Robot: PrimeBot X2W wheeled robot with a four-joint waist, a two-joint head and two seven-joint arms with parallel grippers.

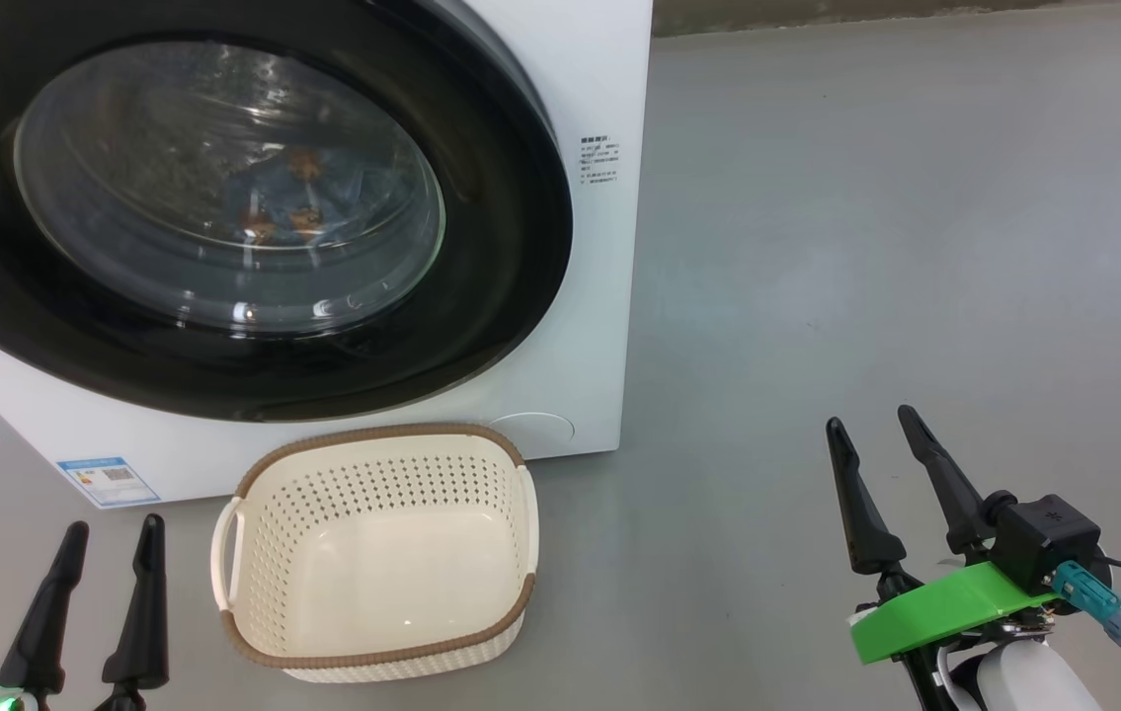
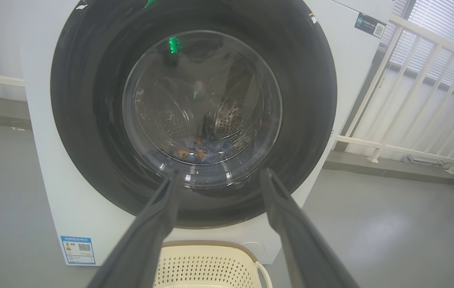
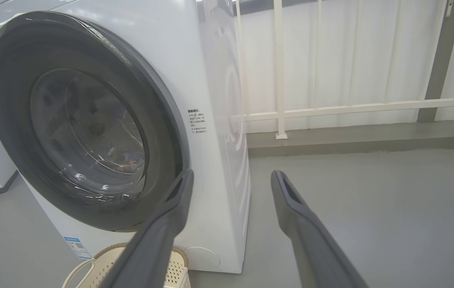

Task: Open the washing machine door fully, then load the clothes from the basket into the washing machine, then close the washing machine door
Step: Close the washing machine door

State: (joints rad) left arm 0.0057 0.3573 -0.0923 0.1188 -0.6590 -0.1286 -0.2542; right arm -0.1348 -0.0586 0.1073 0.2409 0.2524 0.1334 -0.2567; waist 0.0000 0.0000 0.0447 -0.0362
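Both arms sit low; the left gripper (image 1: pixel 116 526) and the right gripper (image 1: pixel 871 419) point up, fingers spread wide, holding nothing; the washing machine door (image 1: pixel 513 247) is shut; the clothes (image 1: pixel 283 202) lie inside, behind it; the basket (image 1: pixel 374 435) stands on the floor (image 1: pixel 866 197) just below.

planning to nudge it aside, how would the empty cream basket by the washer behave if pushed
The basket looks like thin perforated plastic and is empty, so probably light and stiff. On the smooth grey floor it would likely slide rather than tip, given its wide, low shape.
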